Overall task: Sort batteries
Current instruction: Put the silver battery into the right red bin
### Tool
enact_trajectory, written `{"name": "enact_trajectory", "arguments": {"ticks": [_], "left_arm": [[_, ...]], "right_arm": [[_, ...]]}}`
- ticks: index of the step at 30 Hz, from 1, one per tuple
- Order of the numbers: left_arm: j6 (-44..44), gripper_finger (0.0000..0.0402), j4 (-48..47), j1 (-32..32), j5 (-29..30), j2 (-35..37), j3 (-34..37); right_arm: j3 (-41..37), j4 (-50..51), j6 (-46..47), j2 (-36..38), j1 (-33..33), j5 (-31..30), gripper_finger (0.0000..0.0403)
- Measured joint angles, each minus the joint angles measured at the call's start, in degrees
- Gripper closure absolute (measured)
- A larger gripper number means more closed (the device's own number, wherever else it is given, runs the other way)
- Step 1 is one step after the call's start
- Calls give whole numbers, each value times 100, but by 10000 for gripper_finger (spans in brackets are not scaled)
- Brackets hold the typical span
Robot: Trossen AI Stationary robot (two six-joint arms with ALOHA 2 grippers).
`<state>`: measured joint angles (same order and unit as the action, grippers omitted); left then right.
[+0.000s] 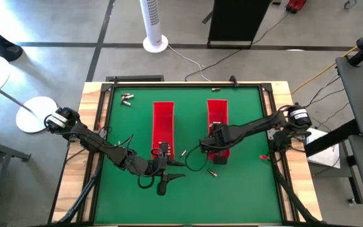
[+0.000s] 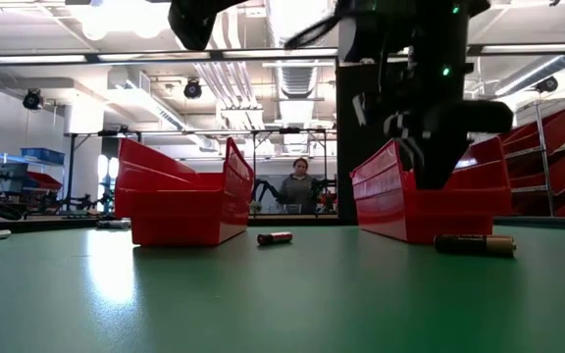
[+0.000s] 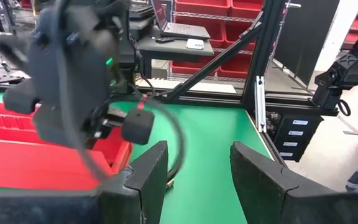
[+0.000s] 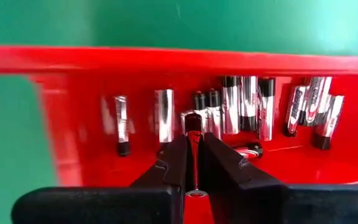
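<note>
These batteries [image 4: 247, 102] are small, hard, slick and roll-prone, so I'd pinch one across its middle. Most lie in the right red tray [image 1: 217, 120]; strays sit on the mat. My right claw [image 4: 193, 152] hangs closed on a battery over that tray, left claw [image 3: 194, 171] open nearby.

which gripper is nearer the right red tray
Right. The right gripper hangs over the right red tray, fingers shut. The left gripper sits by the other tray's near end.
</note>
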<state>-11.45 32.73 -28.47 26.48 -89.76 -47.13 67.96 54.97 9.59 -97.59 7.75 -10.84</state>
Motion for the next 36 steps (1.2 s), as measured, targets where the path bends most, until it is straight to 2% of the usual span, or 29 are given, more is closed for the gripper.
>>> {"name": "enact_trajectory", "arguments": {"ticks": [8,16,19,24,28,33,36], "left_arm": [[-12,247,-43,0,0,0,2],[-120,247,-74,0,0,-2,2],[-128,247,-68,0,0,-2,2],[-180,247,-70,2,0,-2,2],[-401,247,-72,2,-1,-2,2],[-586,247,-141,2,0,-2,2],[-1571,247,-657,106,-2,-2,-12]], "right_arm": [[-149,-114,-119,-128,-316,60,374],[-284,-380,-65,-126,-361,58,369],[-339,-442,-64,-126,-361,58,343],[-257,-379,-63,-123,-341,40,276],[70,139,-68,-29,-194,-5,234],[573,986,178,340,215,-571,212],[825,1199,628,626,612,-737,209]]}}
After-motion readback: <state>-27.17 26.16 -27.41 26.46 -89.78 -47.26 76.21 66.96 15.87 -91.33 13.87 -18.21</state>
